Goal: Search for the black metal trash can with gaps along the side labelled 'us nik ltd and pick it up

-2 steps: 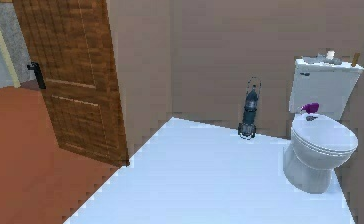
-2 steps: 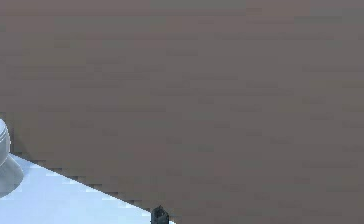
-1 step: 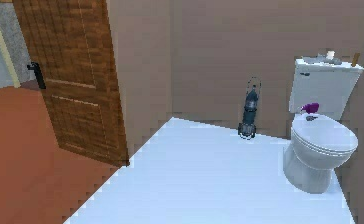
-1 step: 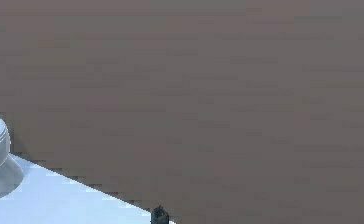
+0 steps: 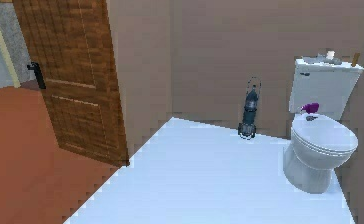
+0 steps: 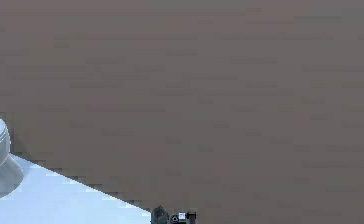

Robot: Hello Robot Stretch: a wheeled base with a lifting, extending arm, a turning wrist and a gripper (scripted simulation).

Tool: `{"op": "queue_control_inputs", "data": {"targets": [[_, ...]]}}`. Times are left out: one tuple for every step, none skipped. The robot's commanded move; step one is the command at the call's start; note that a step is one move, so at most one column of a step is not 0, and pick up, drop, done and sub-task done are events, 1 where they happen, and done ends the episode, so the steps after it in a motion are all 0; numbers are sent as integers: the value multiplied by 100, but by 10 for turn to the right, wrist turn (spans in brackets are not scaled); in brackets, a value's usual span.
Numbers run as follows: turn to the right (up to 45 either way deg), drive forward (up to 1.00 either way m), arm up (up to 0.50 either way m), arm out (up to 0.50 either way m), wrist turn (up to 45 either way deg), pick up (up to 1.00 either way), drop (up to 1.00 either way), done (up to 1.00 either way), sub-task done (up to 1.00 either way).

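Gripper (image 6: 162,214): dark body just poking up from the arm side view's bottom edge, against the line where floor meets wall. Far end not made out; cannot tell how its fingers stand or whether it holds anything.

Plain brown wall (image 6: 190,90) takes up most of the arm side view and backs the forward view too. Pale bluish-white floor (image 5: 210,170) runs from that wall toward the camera; reddish-brown floor (image 5: 20,140) lies at the forward view's left. Brown panelled wooden door (image 5: 75,70) stands swung open between the two floors, small black handle (image 5: 36,70) on its left side.

White ceramic toilet (image 5: 320,140) sits at the forward view's right, tank against the wall. Dark slender bottle-like object (image 5: 250,112) stands upright on the pale floor by the wall, left of the toilet and apart from it. Small purple item (image 5: 310,107) rests on the toilet lid.

Black metal trash can: cannot tell where it is.
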Motion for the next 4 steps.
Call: {"op": "queue_control_inputs", "data": {"targets": [[0,0,0,0,450,0,0,0,0],[0,0,0,0,450,0,0,0,0],[0,0,0,0,450,0,0,0,0],[0,0,0,0,60,0,0,0,0]]}}
